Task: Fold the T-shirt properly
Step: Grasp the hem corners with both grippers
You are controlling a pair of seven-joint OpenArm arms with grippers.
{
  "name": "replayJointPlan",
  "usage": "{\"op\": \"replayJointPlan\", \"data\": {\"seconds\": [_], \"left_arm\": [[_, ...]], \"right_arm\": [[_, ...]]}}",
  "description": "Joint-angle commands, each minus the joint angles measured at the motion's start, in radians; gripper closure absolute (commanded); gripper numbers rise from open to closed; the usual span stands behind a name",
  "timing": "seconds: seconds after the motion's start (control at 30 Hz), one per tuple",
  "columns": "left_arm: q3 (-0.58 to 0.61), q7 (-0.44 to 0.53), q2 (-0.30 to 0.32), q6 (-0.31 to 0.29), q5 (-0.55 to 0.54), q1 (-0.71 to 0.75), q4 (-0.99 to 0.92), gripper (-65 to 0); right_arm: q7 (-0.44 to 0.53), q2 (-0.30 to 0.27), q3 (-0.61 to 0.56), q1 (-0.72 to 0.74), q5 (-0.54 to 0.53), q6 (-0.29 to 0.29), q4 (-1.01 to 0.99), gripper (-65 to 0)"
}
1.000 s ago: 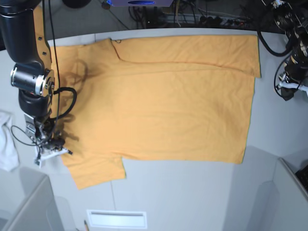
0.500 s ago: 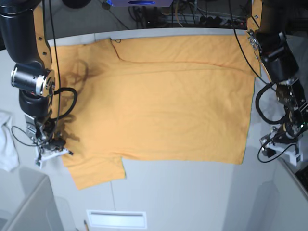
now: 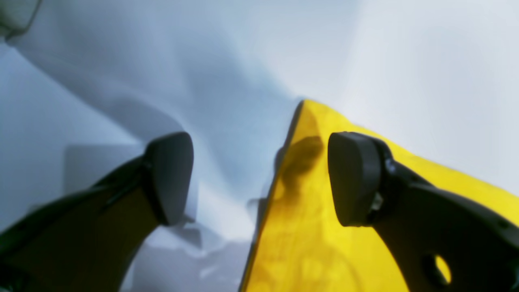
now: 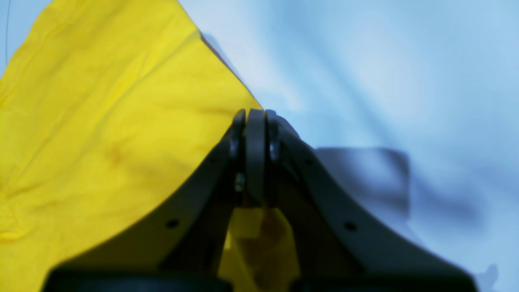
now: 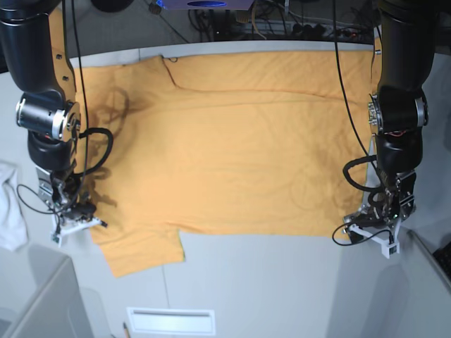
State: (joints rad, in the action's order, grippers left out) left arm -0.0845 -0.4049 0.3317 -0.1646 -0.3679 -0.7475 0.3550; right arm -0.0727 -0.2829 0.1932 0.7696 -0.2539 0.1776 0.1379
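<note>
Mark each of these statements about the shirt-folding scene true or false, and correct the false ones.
1. The left tool is open, straddling the T-shirt edge. True.
2. The right tool is wide open. False: its jaws are pressed together at the shirt's edge; whether fabric is pinched cannot be told.
3. The T-shirt lies spread flat on the table. True.
4. The small white cloth lies on top of the T-shirt. False: it sits apart, at the table's edge beyond the right arm.
5. The left tool is at the shirt's collar. False: it is at a hem corner.
</note>
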Motion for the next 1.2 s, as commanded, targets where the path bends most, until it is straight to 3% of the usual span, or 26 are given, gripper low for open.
{"op": "replayJointPlan", "data": {"seconds": [0.0, 0.3, 0.47, 0.53, 0.73, 0.77, 1.03, 1.17], "left_arm": [[0.007, 0.007, 0.0, -0.006, -0.007, -0.033, 0.009, -49.0], [0.01, 0.01, -0.07, -0.006, -0.001, -0.028, 0.008, -48.5], [0.002, 0.008, -0.072, -0.005, -0.006, -0.019, 0.005, -47.6], [0.001, 0.008, -0.067, -0.005, -0.007, -0.005, 0.005, -41.0], [0.009, 0.011, -0.069, -0.006, -0.007, 0.036, 0.014, -2.3], [0.007, 0.014, -0.07, -0.008, -0.007, 0.047, 0.014, 0.0], [-0.001, 0.027, -0.067, -0.008, -0.009, 0.09, 0.109, 0.0], [-0.002, -0.081, -0.07, -0.008, -0.009, 0.144, 0.286, 0.0]], "right_arm": [[-0.006, -0.011, -0.001, 0.031, 0.003, 0.003, 0.01, 0.0], [-0.006, -0.011, -0.001, 0.029, 0.003, 0.003, 0.012, 0.0], [-0.006, -0.012, -0.001, 0.027, 0.003, 0.003, 0.012, 0.0], [-0.006, -0.012, -0.001, 0.027, 0.003, 0.003, 0.012, 0.0], [-0.006, -0.011, -0.001, 0.026, 0.003, 0.003, 0.012, 0.0], [-0.006, -0.011, -0.001, 0.026, 0.003, 0.003, 0.012, 0.0], [-0.006, -0.011, 0.009, 0.0, -0.002, 0.003, 0.119, 0.0], [-0.082, -0.012, 0.01, -0.006, -0.003, 0.003, 0.196, 0.0]]}}
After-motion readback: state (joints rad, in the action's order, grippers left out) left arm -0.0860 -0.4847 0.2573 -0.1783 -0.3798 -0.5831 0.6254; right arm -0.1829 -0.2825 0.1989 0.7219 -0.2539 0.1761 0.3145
